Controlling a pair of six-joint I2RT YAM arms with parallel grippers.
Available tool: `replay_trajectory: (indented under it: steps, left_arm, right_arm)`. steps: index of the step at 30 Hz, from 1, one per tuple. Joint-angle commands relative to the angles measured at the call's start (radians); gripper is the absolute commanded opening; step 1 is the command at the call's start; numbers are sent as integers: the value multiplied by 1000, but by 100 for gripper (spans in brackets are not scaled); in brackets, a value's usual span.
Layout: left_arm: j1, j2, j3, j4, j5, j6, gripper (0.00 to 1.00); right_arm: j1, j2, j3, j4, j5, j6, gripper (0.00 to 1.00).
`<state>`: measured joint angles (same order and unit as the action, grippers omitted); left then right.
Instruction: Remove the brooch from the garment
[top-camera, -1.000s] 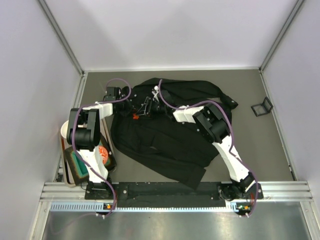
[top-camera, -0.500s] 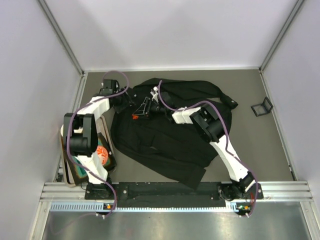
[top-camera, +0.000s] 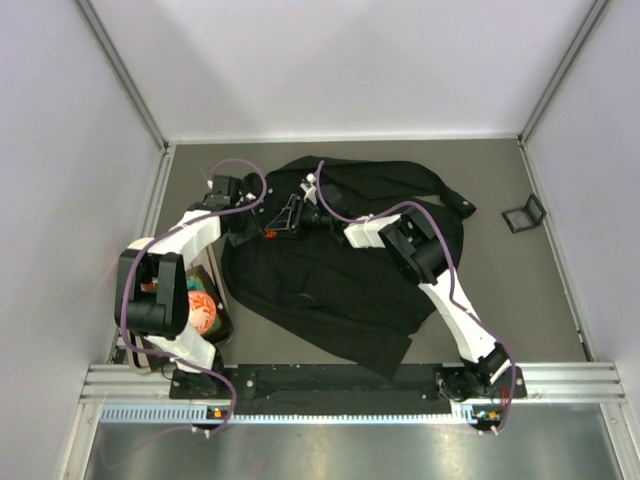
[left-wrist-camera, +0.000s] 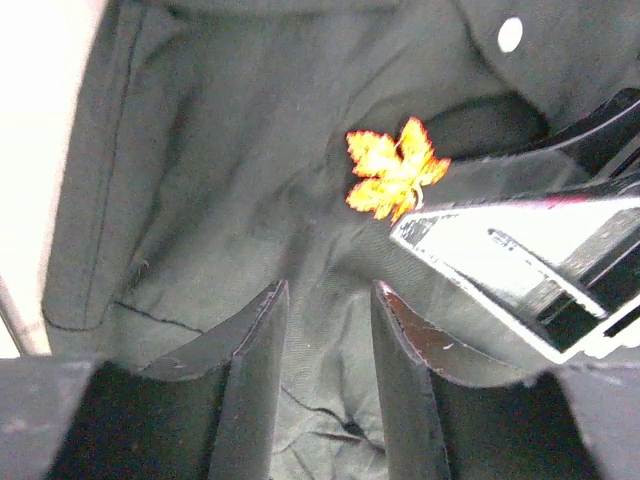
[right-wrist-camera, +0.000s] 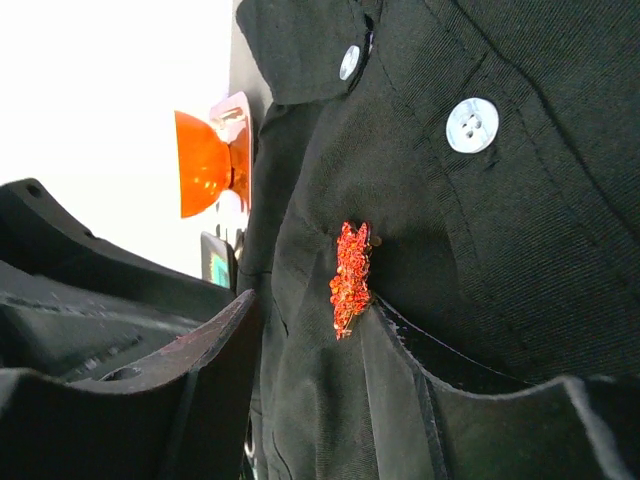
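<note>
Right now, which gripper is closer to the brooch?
Right. The right gripper points its open fingers at the brooch, one tip right beside it. The left gripper, also open, sits short of it with bare shirt between.

- Grey-brown bench, walled on three sides.
- Black garment lies crumpled across its middle.
- Small black frame sits well apart, far right.
- Orange patterned disc at the left edge, partly hidden.

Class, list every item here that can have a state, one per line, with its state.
Tiny red-orange maple-leaf brooch: pinned to the shirt.
Black wrinkled button-up shirt: lying spread out, creased.
Left hand: open, empty.
Right hand: open, straddling the brooch.
</note>
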<state>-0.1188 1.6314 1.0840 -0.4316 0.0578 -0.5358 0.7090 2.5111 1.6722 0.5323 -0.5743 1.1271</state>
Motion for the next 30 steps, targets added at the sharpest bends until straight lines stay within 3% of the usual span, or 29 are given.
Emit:
replay_trajectory:
  steps: [1,17,23,30]
  left_arm:
    - [-15,-65,-56,34,-45,11,45]
    - [-85,-64,-111,146,-98,-30,43]
    - [-100,-42,-101,169,-118,-27,58]
    - [-105,24,-49,175,-150,-20,56]
  right_arm:
    - [7,-37,29,35,-6,-61,45]
    - [18,-15,141,-80,-27,-144,45]
    - [18,-3,159,-74,-45,-133,45]
    - [20,9,173,-97,-44,-133,46]
